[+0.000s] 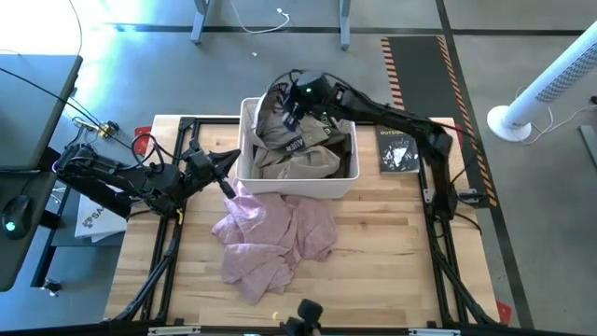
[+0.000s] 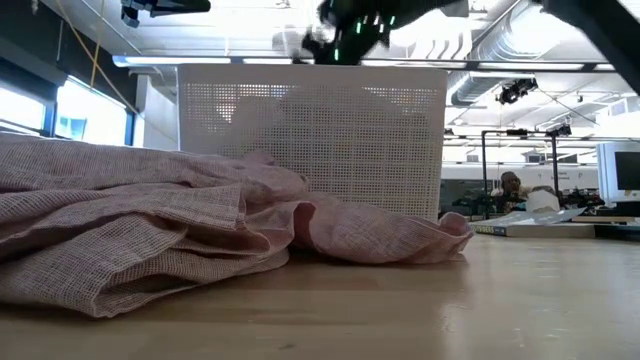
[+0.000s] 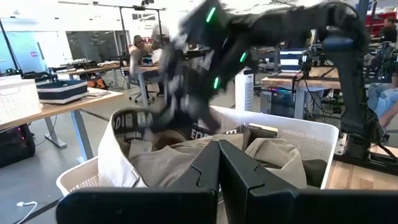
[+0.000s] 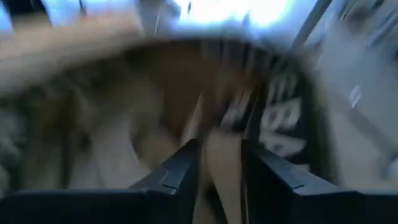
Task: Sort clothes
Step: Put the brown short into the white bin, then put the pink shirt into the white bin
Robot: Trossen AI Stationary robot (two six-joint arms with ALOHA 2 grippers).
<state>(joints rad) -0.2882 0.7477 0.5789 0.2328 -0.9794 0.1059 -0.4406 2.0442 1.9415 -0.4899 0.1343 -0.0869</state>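
Wooden tabletop [image 1: 373, 280], with a workshop of desks and monitors beyond it in the low view. Near its far edge, white basket [image 1: 250, 164], perforated wall facing the low camera. Inside the basket, khaki trousers [image 1: 298, 161] heaped up, black waistband [image 3: 132, 124] draped over the rim; white letters on that band, blurred but partly readable as Eddie Bauer. Over the far end of the basket, right gripper [image 1: 289, 105], reaching down from the arm that crosses from the right; jaws narrowly apart around a fold of pale khaki cloth, black lettered band just beside them (right wrist view heavily smeared, so contact plain but nothing finer). Dark fabric also hanging about that gripper, colour not certain. In front of the basket, pale pink garment [image 1: 275, 233], crumpled flat on the wood, its far edge touching the basket's front wall. Just beside the basket's left wall and above the pink garment's corner, left gripper [image 1: 224, 166], jaws closed together, holding nothing. Right of the basket, small black book [image 1: 399, 152], cover lettering too small to read.
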